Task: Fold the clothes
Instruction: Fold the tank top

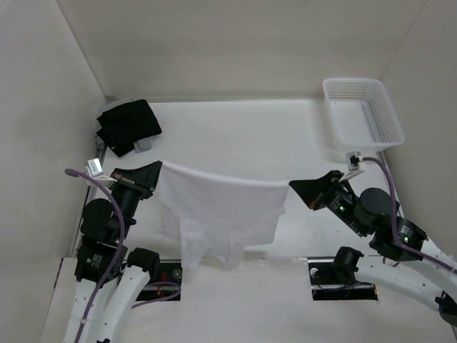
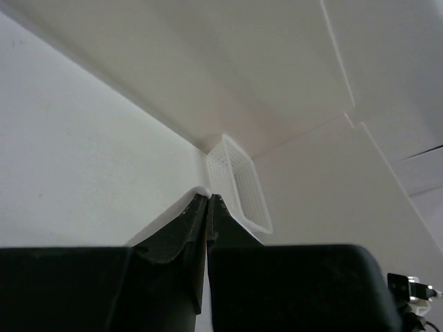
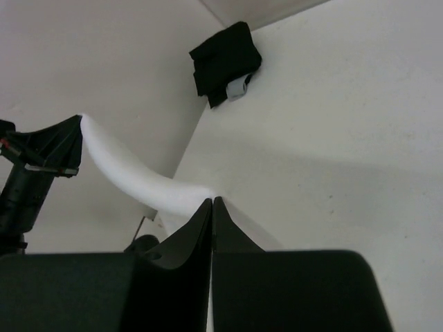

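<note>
Top external: left claw, right claw pinch one white garment; one basket.

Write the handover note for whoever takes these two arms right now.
Left gripper: shut on one top corner of the thin white T-shirt-like garment.
Right gripper: shut on the opposite top corner.
Garment: stretched between the two grippers above the white table, its lower part hanging toward the near edge.
Elsewhere: white mesh plastic basket at the far right corner, bundled black cloth at the far left; neither is touched.
Done: both corners gripped, garment spread out.
Left: no fold shows yet; lay it flat and fold it.
</note>
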Controlling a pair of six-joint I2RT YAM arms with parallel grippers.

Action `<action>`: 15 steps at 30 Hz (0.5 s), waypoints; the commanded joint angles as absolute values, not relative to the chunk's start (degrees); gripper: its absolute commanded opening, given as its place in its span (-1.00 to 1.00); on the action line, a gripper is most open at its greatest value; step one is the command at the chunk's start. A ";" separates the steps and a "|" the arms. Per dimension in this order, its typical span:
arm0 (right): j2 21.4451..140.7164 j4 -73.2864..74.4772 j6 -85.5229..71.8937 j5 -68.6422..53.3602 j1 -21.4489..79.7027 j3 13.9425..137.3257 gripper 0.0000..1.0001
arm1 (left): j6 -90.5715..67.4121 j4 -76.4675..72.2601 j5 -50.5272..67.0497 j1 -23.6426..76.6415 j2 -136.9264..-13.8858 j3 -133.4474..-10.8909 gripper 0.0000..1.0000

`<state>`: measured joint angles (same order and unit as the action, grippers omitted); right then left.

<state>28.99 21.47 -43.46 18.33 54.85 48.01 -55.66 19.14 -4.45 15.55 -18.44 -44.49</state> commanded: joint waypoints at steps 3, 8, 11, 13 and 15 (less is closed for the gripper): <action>36.46 26.91 -40.53 24.45 54.20 48.70 -0.96 | -54.58 23.30 -5.54 15.95 -24.33 -40.00 -1.00; 51.73 10.15 -37.79 6.72 35.85 45.18 -0.96 | -53.97 9.09 -5.89 12.97 -38.63 -34.37 -1.00; 65.69 0.64 -38.41 -1.12 27.66 46.83 -0.96 | -53.88 -1.98 -6.24 11.12 -52.68 -34.80 -1.00; 75.62 -3.24 -38.76 -3.77 24.75 50.78 -0.97 | -54.49 -7.53 -6.94 9.89 -63.05 -37.69 -1.00; 84.51 -5.00 -38.76 -5.18 21.77 56.05 -0.97 | -54.84 -11.67 -6.94 9.10 -72.99 -42.60 -1.00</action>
<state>77.67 5.48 -39.42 1.52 24.56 49.23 -55.05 2.04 -5.63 10.31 -65.39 -36.62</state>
